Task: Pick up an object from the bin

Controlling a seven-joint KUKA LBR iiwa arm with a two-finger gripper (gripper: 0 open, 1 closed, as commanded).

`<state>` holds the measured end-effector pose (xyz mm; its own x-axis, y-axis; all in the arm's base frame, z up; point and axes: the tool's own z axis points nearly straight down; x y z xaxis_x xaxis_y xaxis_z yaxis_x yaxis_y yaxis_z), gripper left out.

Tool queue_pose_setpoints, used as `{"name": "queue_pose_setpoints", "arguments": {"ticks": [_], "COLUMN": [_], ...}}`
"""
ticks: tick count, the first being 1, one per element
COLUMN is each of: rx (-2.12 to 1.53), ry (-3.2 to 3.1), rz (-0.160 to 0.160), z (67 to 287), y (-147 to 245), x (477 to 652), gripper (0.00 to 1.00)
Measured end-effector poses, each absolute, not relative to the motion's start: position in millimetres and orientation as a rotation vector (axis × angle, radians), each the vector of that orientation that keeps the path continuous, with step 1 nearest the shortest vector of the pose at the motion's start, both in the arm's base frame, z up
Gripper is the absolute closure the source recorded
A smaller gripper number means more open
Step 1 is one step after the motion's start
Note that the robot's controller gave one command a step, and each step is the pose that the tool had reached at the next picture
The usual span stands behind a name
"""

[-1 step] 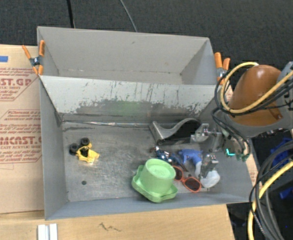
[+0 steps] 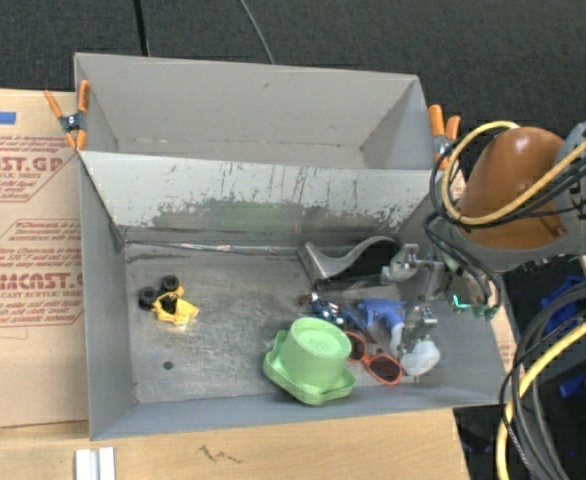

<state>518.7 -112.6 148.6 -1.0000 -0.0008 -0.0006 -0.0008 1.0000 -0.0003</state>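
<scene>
My gripper (image 2: pixel 415 320) reaches down into the bin's right front corner. Just below it lies a small white rounded thing (image 2: pixel 422 358). To its left is a blue toy-like thing (image 2: pixel 377 315), with a pair of red-orange glasses (image 2: pixel 380 367) in front of that. A light green cup on a green saucer-like base (image 2: pixel 313 360) stands left of the glasses. Behind the gripper a grey and black curved tool (image 2: pixel 351 259) leans against the bin's back slope.
A small yellow and black toy (image 2: pixel 170 304) lies alone on the left of the bin floor. The arm, with its orange cover and looped cables, comes in over the right rim.
</scene>
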Motion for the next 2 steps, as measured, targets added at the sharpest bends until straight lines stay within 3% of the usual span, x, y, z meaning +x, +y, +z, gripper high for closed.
{"name": "queue_pose_setpoints", "arguments": {"ticks": [1, 2], "rx": [-0.17, -0.17], "ry": [3.095, 3.095], "rz": [-0.008, -0.008], "z": [79.9, 79.9], "y": [-99.8, -99.8], "x": [531.6, 531.7], "gripper": [1.0, 1.0]}}
